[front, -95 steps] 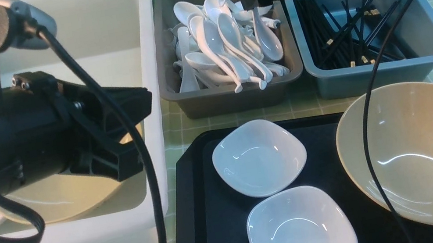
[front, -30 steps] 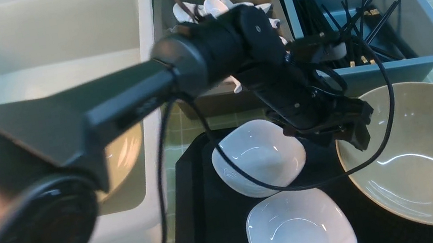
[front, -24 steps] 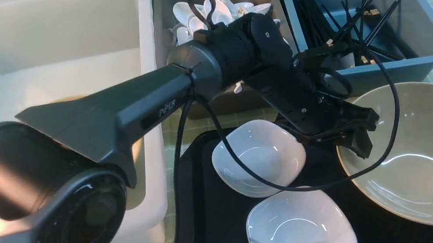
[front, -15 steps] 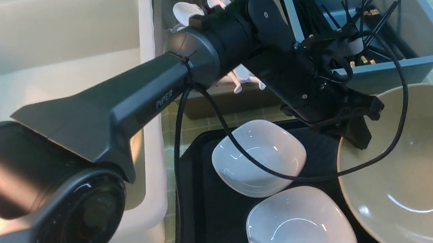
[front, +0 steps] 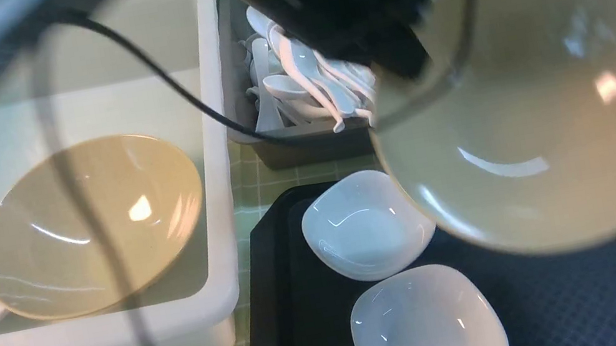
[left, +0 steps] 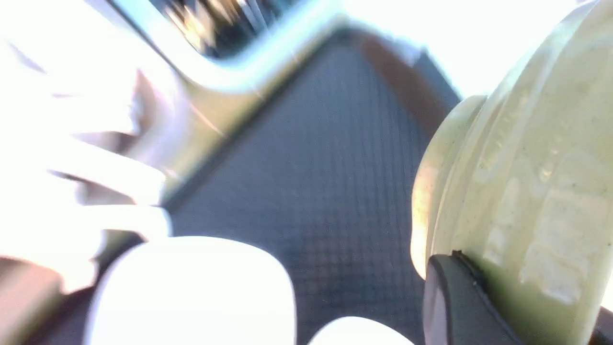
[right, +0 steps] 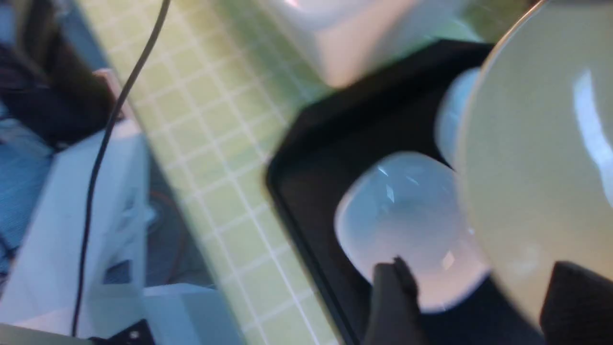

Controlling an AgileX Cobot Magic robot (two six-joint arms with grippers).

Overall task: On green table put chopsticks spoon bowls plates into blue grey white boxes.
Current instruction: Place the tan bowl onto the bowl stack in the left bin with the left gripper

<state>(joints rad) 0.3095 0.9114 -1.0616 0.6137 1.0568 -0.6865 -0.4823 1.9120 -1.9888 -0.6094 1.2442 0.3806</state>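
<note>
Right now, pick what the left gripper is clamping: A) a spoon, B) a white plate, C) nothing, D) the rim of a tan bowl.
D: the left gripper is shut on the rim of the tan bowl, which hangs tilted above the black tray.

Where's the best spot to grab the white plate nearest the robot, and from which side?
Probably the near plate by its right rim, pinched from above, one finger inside: it is shallow and flat, bare black tray lies on that side, and the other plate crowds its far edge.
</note>
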